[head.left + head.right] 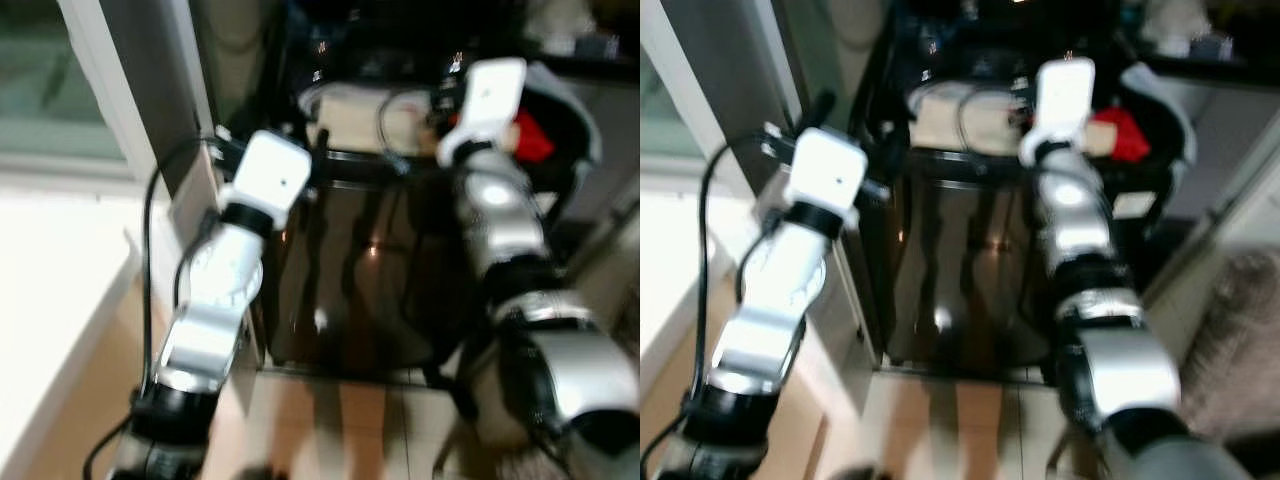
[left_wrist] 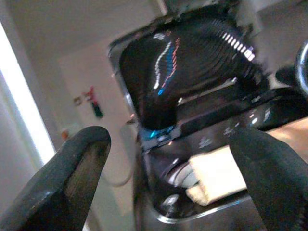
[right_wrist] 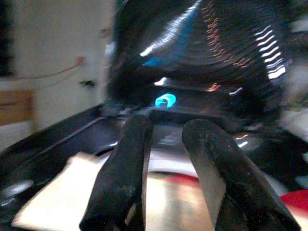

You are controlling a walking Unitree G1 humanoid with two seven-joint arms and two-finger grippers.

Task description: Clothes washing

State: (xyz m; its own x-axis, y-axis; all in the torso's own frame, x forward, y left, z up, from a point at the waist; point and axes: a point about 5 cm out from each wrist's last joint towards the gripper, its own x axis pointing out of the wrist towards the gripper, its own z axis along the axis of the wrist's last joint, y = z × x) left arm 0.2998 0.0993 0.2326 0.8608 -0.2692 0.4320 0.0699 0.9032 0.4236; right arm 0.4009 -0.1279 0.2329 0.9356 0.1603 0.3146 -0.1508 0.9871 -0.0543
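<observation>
The cream folded cloth (image 1: 352, 118) lies in the open top of the glossy black top-loading washing machine (image 1: 365, 270), toward its left rim, and beside it, toward the right rim, sits a bright red garment (image 1: 530, 138). Both look soft and light, so they should sag and fold when lifted; I'd judge a pinch on a raised fold or a bunched edge of the cream piece safer than a flat press, since the fabric could slide off smooth fingers. The machine's ribbed dark lid (image 2: 187, 72) stands raised behind the opening, a small blue light (image 3: 164, 100) glowing on the panel below it.

Now the pincers. The left gripper (image 2: 168, 187) is spread wide, its black fingers (image 2: 79, 168) far apart, holding nothing, hanging near the machine's left front corner and looking over the cream cloth. The right gripper (image 3: 166, 168) is up over the opening, fingers (image 3: 122, 168) drawn close with just a narrow gap and nothing pinched between them, aimed above the cloth and the red garment. Pictures are blurred, but it is well clear of the fabric.
</observation>
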